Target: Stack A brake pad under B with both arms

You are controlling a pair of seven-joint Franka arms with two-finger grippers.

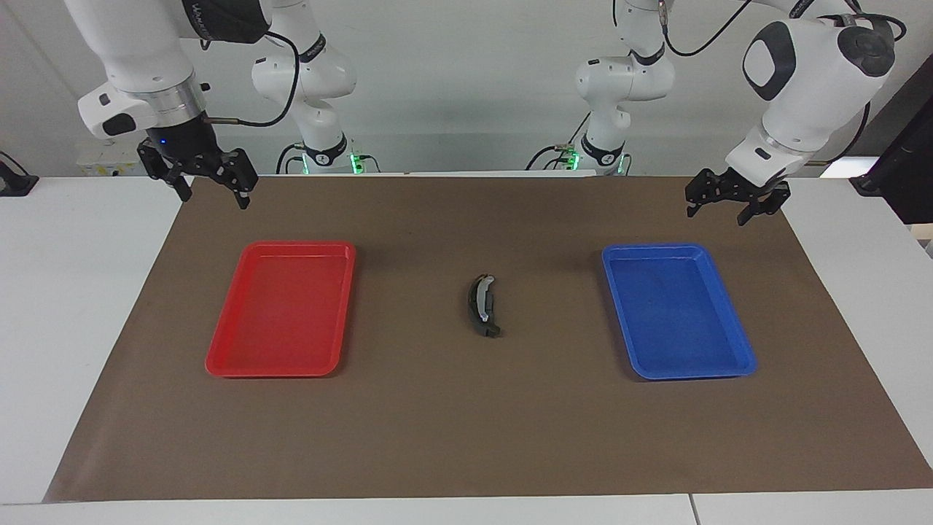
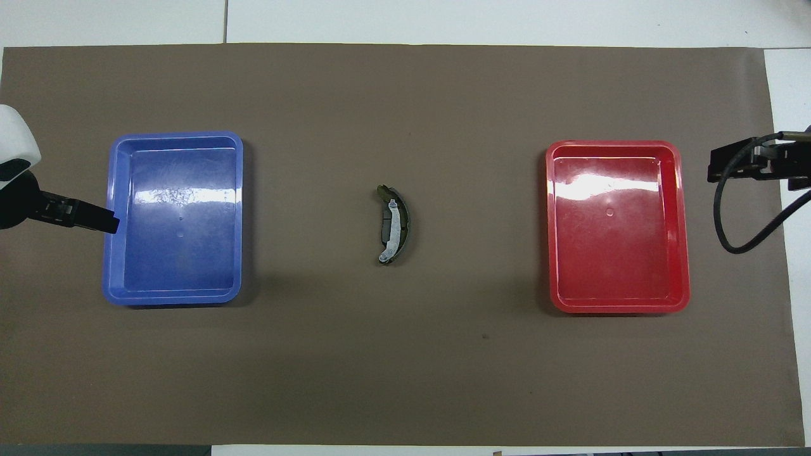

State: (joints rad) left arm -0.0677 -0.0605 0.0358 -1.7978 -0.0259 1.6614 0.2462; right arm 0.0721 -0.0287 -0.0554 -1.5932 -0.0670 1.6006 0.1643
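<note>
B (image 1: pixel 481 300), the long black crescent shoe with a silvery strip, lies in the middle of the brown mat between the two trays; it also shows in the overhead view (image 2: pixel 395 223). A short dark-grey pad, the A brake pad (image 2: pixel 384 229), lies under B, and only its edge shows along B's inner curve. My left gripper (image 1: pixel 716 214) is open and empty, raised over the mat by the blue tray's outer rim (image 2: pixel 95 218). My right gripper (image 1: pixel 215 198) (image 2: pixel 754 166) is open and empty, raised over the mat's edge beside the red tray.
An empty blue tray (image 1: pixel 736 350) (image 2: pixel 111 253) lies toward the left arm's end. An empty red tray (image 1: pixel 226 350) (image 2: pixel 681 253) lies toward the right arm's end. The brown mat (image 1: pixel 466 437) covers most of the white table.
</note>
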